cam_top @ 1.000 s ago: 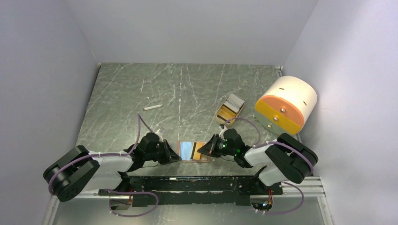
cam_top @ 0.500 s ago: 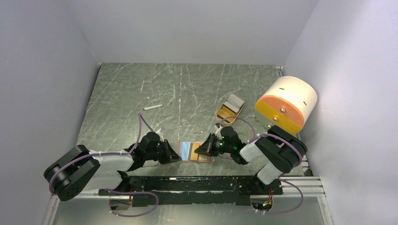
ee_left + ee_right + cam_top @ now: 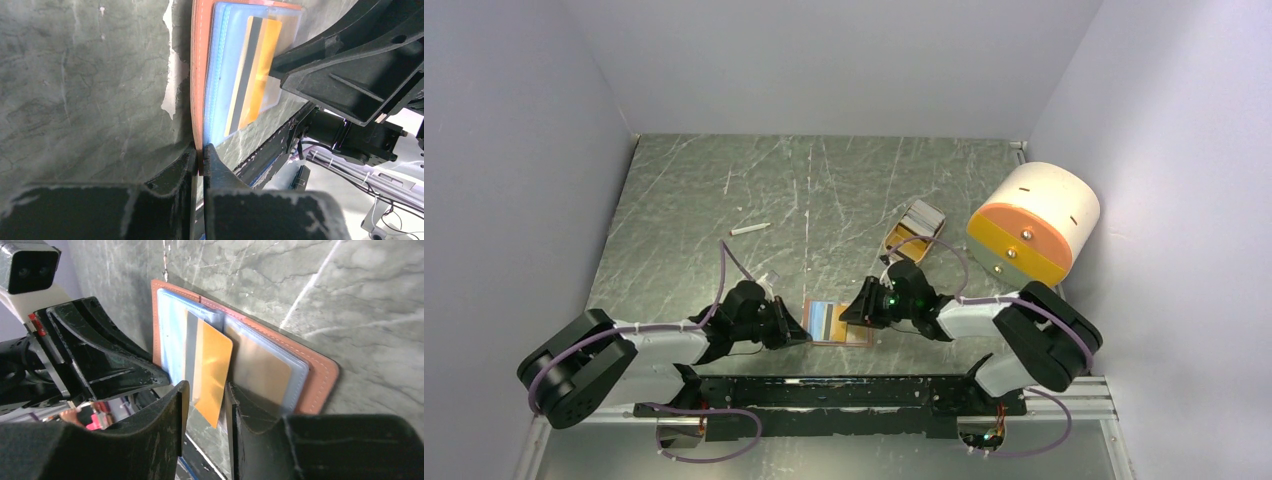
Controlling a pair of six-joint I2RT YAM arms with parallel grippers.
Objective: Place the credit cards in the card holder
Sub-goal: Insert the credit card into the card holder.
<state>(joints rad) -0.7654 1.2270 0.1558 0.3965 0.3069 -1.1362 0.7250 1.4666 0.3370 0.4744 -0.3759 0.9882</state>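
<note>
I've got the left gripper [image 3: 200, 150] pinched tight on the rim of the card holder [image 3: 320, 372]. The leather edge runs straight into the closed jaws with no gap on either side. The holder lies open and flat on the table [image 3: 824, 180], stretching away from those fingertips.

Over on the right gripper [image 3: 206, 386], the jaws stand partly apart. The near end of the orange card [image 3: 212, 360] sits in the gap between them. I can't tell whether either pad is touching it. From the right fingertips the card runs forward onto the holder's plastic pockets, lying across the middle beside a light blue layer [image 3: 172, 335]. Whether it is inside a pocket or just on top, I can't make out. A tan card [image 3: 260, 370] shows under the clear pocket just to the side of the right jaws.

From above, the two sets of jaws face each other across the holder, left on one rim, right over the middle, at the orange card. Beyond the right jaws, well apart, sits the tan tray [image 3: 898, 246] with more cards [image 3: 924, 215] stacked in it. The big cream-and-orange cylinder [image 3: 1034, 222] stands farther out past that. A small white stick [image 3: 750, 229] lies well beyond the left jaws.
</note>
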